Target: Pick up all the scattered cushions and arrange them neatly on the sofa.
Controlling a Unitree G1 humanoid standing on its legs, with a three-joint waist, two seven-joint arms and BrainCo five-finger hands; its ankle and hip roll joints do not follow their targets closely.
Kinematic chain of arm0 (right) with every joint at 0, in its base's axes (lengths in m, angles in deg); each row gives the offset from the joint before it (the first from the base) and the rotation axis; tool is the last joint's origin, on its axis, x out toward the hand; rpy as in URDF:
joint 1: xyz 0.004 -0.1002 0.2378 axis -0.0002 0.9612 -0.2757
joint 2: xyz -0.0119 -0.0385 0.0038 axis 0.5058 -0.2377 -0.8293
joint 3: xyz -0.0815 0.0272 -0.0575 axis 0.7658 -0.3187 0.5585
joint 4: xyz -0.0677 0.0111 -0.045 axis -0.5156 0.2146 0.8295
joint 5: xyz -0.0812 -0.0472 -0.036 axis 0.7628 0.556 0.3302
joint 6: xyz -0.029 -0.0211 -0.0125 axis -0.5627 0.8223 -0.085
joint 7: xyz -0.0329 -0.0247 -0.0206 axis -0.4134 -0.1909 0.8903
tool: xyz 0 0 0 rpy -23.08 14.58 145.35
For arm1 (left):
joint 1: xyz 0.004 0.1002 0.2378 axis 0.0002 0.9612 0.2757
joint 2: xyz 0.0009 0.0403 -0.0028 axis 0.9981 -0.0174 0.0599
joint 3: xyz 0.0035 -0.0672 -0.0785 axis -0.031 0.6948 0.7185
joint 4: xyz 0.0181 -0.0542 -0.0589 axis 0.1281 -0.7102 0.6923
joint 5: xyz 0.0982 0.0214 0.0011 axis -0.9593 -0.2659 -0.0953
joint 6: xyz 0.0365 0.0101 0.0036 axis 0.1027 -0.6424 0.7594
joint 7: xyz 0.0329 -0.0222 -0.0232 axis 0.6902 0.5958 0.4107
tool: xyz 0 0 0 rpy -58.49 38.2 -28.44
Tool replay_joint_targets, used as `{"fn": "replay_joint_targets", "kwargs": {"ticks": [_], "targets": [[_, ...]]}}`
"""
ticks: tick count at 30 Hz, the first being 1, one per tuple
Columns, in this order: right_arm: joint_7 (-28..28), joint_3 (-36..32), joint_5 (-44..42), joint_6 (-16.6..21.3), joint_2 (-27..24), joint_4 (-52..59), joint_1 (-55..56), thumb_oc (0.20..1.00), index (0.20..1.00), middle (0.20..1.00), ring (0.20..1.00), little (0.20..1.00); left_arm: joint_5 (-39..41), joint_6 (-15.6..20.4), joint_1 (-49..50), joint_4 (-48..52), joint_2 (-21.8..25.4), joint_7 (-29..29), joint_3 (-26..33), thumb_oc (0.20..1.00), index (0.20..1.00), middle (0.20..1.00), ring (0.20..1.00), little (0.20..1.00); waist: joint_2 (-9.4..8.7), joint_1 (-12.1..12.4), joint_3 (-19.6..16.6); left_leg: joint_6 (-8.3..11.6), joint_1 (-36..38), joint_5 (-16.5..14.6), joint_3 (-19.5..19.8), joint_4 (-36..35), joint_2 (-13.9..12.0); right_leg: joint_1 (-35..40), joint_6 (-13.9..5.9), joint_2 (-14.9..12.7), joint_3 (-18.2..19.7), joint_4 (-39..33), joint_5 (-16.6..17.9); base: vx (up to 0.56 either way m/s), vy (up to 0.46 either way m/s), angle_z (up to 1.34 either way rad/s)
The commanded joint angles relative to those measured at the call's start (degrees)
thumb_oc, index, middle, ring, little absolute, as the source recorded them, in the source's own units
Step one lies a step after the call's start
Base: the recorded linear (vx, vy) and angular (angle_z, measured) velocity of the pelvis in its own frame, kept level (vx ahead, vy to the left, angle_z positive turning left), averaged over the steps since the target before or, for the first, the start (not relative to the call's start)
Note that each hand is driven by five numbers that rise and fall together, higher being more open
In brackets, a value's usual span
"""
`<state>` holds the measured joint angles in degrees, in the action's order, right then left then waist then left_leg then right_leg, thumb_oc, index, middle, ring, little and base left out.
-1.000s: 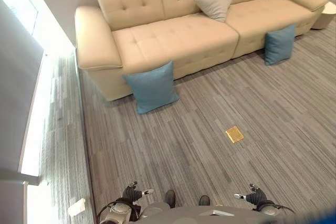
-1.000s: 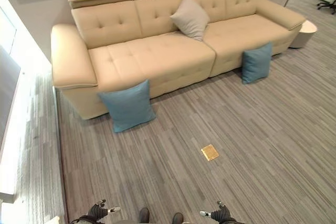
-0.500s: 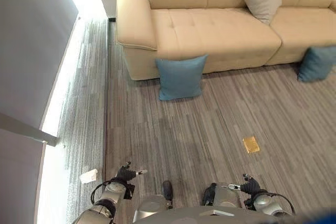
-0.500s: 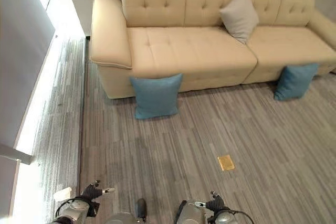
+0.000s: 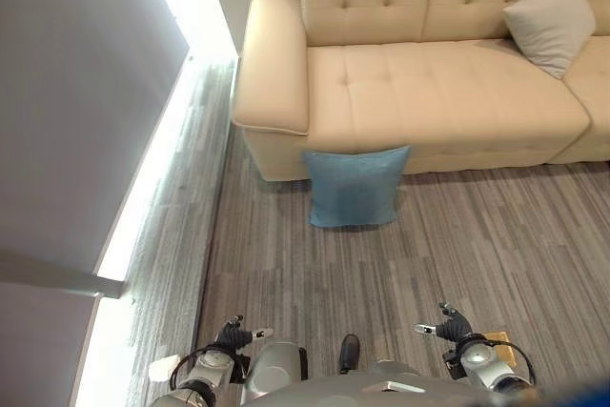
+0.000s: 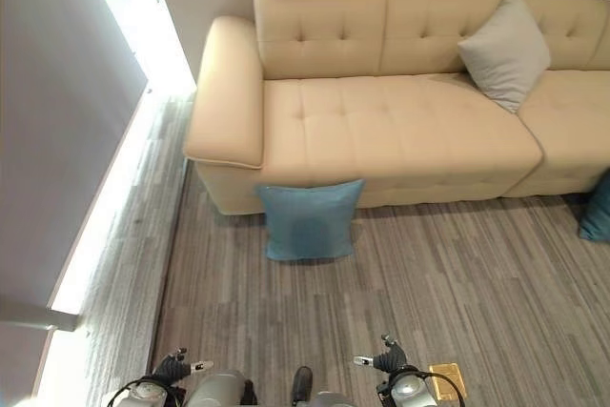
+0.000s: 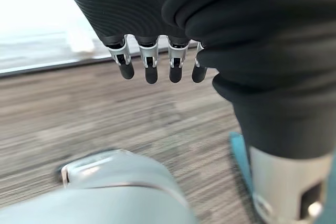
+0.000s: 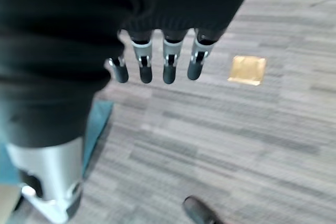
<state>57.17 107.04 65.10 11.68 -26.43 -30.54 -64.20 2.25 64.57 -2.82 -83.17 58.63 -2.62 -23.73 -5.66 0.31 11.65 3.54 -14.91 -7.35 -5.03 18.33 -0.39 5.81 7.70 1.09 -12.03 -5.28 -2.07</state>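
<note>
A blue cushion (image 5: 355, 186) stands on the floor, leaning against the front of the beige sofa (image 5: 448, 92) near its left arm. On the sofa seat a grey cushion (image 5: 556, 16) rests against the backrest. A second blue cushion (image 6: 599, 207) shows at the right edge, also on the floor by the sofa. My left hand (image 5: 232, 335) and right hand (image 5: 443, 324) hang low at my sides, far from the cushions. Both are open and hold nothing, the left fingers (image 7: 151, 69) and the right fingers (image 8: 167, 66) hanging relaxed above the floor.
A gold floor plate (image 8: 248, 70) lies in the grey striped carpet beside my right hand. A wall with a bright window strip (image 5: 143, 207) runs along the left. A small white object (image 5: 162, 367) lies on the floor by my left hand.
The whole picture has shifted as the camera turned: the sofa's left arm and the near blue cushion now sit closer to the centre. Both hands stay low and open.
</note>
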Motion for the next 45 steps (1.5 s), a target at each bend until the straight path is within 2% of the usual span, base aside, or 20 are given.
{"fn": "replay_joint_targets", "kwargs": {"ticks": [1, 5, 9, 12, 13, 14, 15, 17, 20, 21, 22, 25, 27, 29, 32, 35, 36, 39, 42, 45], "targets": [[-0.8, 0.0, -1.0, 0.9, -2.6, 1.4, 1.0, 1.000, 1.000, 1.000, 1.000, 1.000, -0.3, 0.2, 1.1, 0.0, -2.3, -0.2, -1.6, 1.000, 1.000, 1.000, 1.000, 1.000, 2.29, 0.8, -0.2, -1.53, 5.1, 5.6, -0.3, -8.1, 1.6, -0.7, -9.90, -2.3, 0.7, 4.4, -4.4, 0.13, 0.008, -0.28], [-0.8, 0.1, -0.5, 0.9, -2.3, 1.4, 1.1, 1.000, 1.000, 1.000, 1.000, 1.000, -0.2, 0.0, 2.3, -0.5, -2.5, -0.3, -0.9, 1.000, 1.000, 1.000, 1.000, 1.000, 3.32, 1.4, -1.1, -1.84, 7.2, 6.0, 0.5, -11.4, 2.4, 0.4, -10.14, -1.4, 2.2, 5.2, -5.4, 0.13, 0.052, -0.52], [-0.4, 0.1, 0.4, 0.7, -2.1, 1.1, 1.3, 1.000, 1.000, 1.000, 1.000, 1.000, -0.6, -0.4, 3.3, -1.3, -2.6, -0.6, -0.2, 1.000, 1.000, 1.000, 1.000, 1.000, 3.91, 1.6, -2.7, -3.11, 11.1, 5.0, 0.9, -14.1, 3.2, 1.1, -11.18, -2.0, 2.6, 7.2, -6.3, 0.16, 0.098, -0.32], [0.1, 0.5, 1.6, 0.2, -1.8, 0.5, 1.0, 1.000, 1.000, 1.000, 1.000, 1.000, -0.1, -0.4, 3.5, -0.6, -2.4, -0.7, 0.3, 1.000, 1.000, 1.000, 1.000, 1.000, 4.26, 2.5, -3.5, -4.77, 13.5, 3.8, 1.1, -15.3, 3.7, -0.6, -12.89, -3.3, 2.3, 13.4, -6.4, 0.12, 0.104, -0.12], [0.3, 0.6, 1.9, -0.1, -1.7, 0.6, 0.5, 1.000, 1.000, 1.000, 1.000, 1.000, 0.2, -0.3, 3.4, -0.3, -2.1, -0.6, 0.3, 1.000, 1.000, 1.000, 1.000, 1.000, 4.82, 2.6, -3.1, -5.75, 14.5, 3.4, 1.7, -15.9, 3.8, -4.3, -14.57, -4.2, 1.9, 20.4, -5.1, 0.06, 0.108, -0.23], [0.2, 0.7, 2.1, -0.3, -1.7, 0.6, 0.1, 1.000, 1.000, 1.000, 1.000, 1.000, 0.2, -0.4, 3.3, -0.2, -1.9, -0.6, 0.4, 1.000, 1.000, 1.000, 1.000, 1.000, 5.04, 2.5, -2.6, -6.33, 14.9, 3.3, 1.7, -16.1, 3.9, -6.0, -15.82, -4.9, 1.7, 23.7, -3.4, 0.08, 0.122, -0.34], [0.3, 0.5, 2.1, -0.3, -1.6, 0.7, -0.4, 1.000, 1.000, 1.000, 1.000, 1.000, 0.0, -0.4, 3.0, -0.4, -1.5, -0.5, 0.3, 1.000, 1.000, 1.000, 1.000, 1.000, 6.02, 2.1, -1.7, -7.23, 16.3, 3.0, 2.1, -16.8, 3.5, -9.7, -17.18, -6.6, 0.4, 30.8, -1.2, 0.06, 0.066, -0.15], [0.3, 0.5, 2.1, -0.3, -1.6, 0.6, -0.4, 1.000, 1.000, 1.000, 1.000, 1.000, 0.0, -0.4, 3.0, -0.5, -1.5, -0.6, 0.3, 1.000, 1.000, 1.000, 1.000, 1.000, 6.16, 2.0, -1.6, -7.26, 16.8, 3.0, 2.3, -17.1, 3.4, -10.2, -17.05, -7.3, -0.2, 31.0, -1.2, 0.07, 0.007, -0.11], [0.2, 0.3, 2.0, -0.3, -1.8, 0.8, -1.0, 1.000, 1.000, 1.000, 1.000, 1.000, -0.8, -0.4, 2.5, -1.1, -1.3, -0.6, 0.1, 1.000, 1.000, 1.000, 1.000, 1.000, 6.65, 1.6, -1.7, -6.54, 18.2, 2.4, 3.0, -18.4, 2.6, -10.9, -15.32, -9.4, -1.1, 24.4, -2.5, 0.12, -0.106, 0.05], [0.2, 0.2, 2.0, -0.3, -1.9, 0.9, -1.2, 1.000, 1.000, 1.000, 1.000, 1.000, -0.8, -0.4, 2.4, -1.2, -1.4, -0.6, 0.0, 1.000, 1.000, 1.000, 1.000, 1.000, 6.58, 1.4, -1.6, -6.39, 18.3, 2.3, 3.3, -18.3, 2.5, -11.1, -15.21, -9.7, -0.7, 22.2, -2.1, 0.17, -0.219, -0.06], [0.1, 0.6, 2.5, -0.6, -2.4, 0.9, -1.6, 1.000, 1.000, 1.000, 1.000, 1.000, -1.3, -0.4, 2.2, -1.7, -1.2, -0.4, -0.2, 1.000, 1.000, 1.000, 1.000, 1.000, 6.06, 1.0, -1.4, -5.73, 18.9, 1.7, 3.8, -18.2, 2.6, -12.3, -15.28, -10.3, 0.9, 15.6, -0.1, 0.14, -0.176, -0.03], [0.2, 0.6, 2.4, -0.7, -2.1, 0.6, -1.4, 1.000, 1.000, 1.000, 1.000, 1.000, -1.0, 0.0, 2.1, -2.3, -1.4, -0.1, 0.1, 1.000, 1.000, 1.000, 1.000, 1.000, 5.33, 0.7, -1.6, -4.75, 19.9, 0.8, 4.3, -17.6, 2.0, -12.2, -15.69, -9.3, 1.8, 14.4, 0.6, 0.16, -0.236, 0.15], [-0.1, 0.1, 0.9, 0.1, -1.9, 0.9, -1.0, 1.000, 1.000, 1.000, 1.000, 1.000, 0.8, 0.2, 1.8, -2.1, -1.7, 0.5, 0.7, 1.000, 1.000, 1.000, 1.000, 1.000, 4.52, 0.5, -1.7, -2.87, 18.9, 0.7, 4.9, -15.7, 0.9, -9.3, -14.36, -8.2, 0.8, 11.5, -0.3, 0.13, -0.324, 0.53], [-0.3, -0.8, -0.7, 0.6, -2.0, 0.7, -0.4, 1.000, 1.000, 1.000, 1.000, 1.000, 1.4, 0.3, 1.2, -1.5, -2.2, 0.4, 0.2, 1.000, 1.000, 1.000, 1.000, 1.000, 3.82, 0.3, -1.4, -1.11, 16.6, 0.9, 3.7, -12.0, -0.7, -6.6, -12.66, -7.2, -1.5, 9.4, -1.6, 0.07, -0.312, 0.63], [-0.4, -0.8, -1.2, 0.8, -2.3, 0.3, -0.2, 1.000, 1.000, 1.000, 1.000, 1.000, 1.6, 0.3, 0.6, -1.1, -2.6, 0.4, -0.4, 1.000, 1.000, 1.000, 1.000, 1.000, 3.26, 0.2, -0.7, -0.22, 13.9, 2.4, 2.1, -7.6, -1.7, -5.0, -11.71, -6.8, -2.7, 7.6, -1.9, 0.01, -0.159, 0.83], [-0.3, -0.8, -1.6, 0.6, -2.4, -0.1, 0.1, 1.000, 1.000, 1.000, 1.000, 1.000, 2.1, 0.3, 0.5, -0.3, -2.7, 0.4, -0.6, 1.000, 1.000, 1.000, 1.000, 1.000, 2.71, 0.1, -0.4, -0.44, 11.3, 3.3, -1.0, -6.0, -2.8, -3.2, -11.13, -6.6, -4.3, 6.0, -2.5, 0.04, -0.087, 0.32], [-0.2, -1.0, -1.6, 0.6, -2.5, -0.2, 0.8, 1.000, 1.000, 1.000, 1.000, 1.000, 1.8, 0.1, 0.8, -0.2, -2.6, 0.4, -0.7, 1.000, 1.000, 1.000, 1.000, 1.000, 2.74, 0.0, -0.6, -0.90, 10.4, 4.0, -3.5, -8.5, -3.2, -2.4, -10.95, -6.2, -5.1, 5.6, -3.2, 0.11, -0.054, 0.43], [-0.5, -1.4, -1.7, 0.3, -2.5, -0.3, 1.5, 1.000, 1.000, 1.000, 1.000, 1.000, 0.2, -0.3, 1.2, -0.5, -2.5, 0.2, -0.9, 1.000, 1.000, 1.000, 1.000, 1.000, 3.44, -0.3, -1.0, -0.80, 8.2, 7.3, -7.4, -12.1, -3.9, -1.0, -10.85, -5.4, -6.3, 5.4, -4.6, 0.14, 0.004, 0.51], [-0.7, -1.4, -1.5, 0.1, -2.4, -0.3, 1.9, 1.000, 1.000, 1.000, 1.000, 1.000, -0.2, -0.4, 1.6, -0.5, -2.4, 0.1, -0.7, 1.000, 1.000, 1.000, 1.000, 1.000, 3.30, -0.1, -0.9, -0.02, 7.1, 7.6, -8.9, -11.9, -4.3, 0.7, -10.93, -5.1, -6.2, 5.8, -6.2, 0.13, 0.043, 0.19], [-0.4, -1.2, -0.8, 0.0, -1.9, -0.8, 2.3, 1.000, 1.000, 1.000, 1.000, 1.000, -0.1, -0.7, 2.4, -1.1, -2.3, -0.1, 0.1, 1.000, 1.000, 1.000, 1.000, 1.000, 3.40, 0.4, -1.4, -1.21, 8.2, 7.8, -8.4, -13.0, -3.5, 1.4, -11.05, -5.2, -6.6, 6.1, -5.8, 0.12, 0.121, 0.03]]}}
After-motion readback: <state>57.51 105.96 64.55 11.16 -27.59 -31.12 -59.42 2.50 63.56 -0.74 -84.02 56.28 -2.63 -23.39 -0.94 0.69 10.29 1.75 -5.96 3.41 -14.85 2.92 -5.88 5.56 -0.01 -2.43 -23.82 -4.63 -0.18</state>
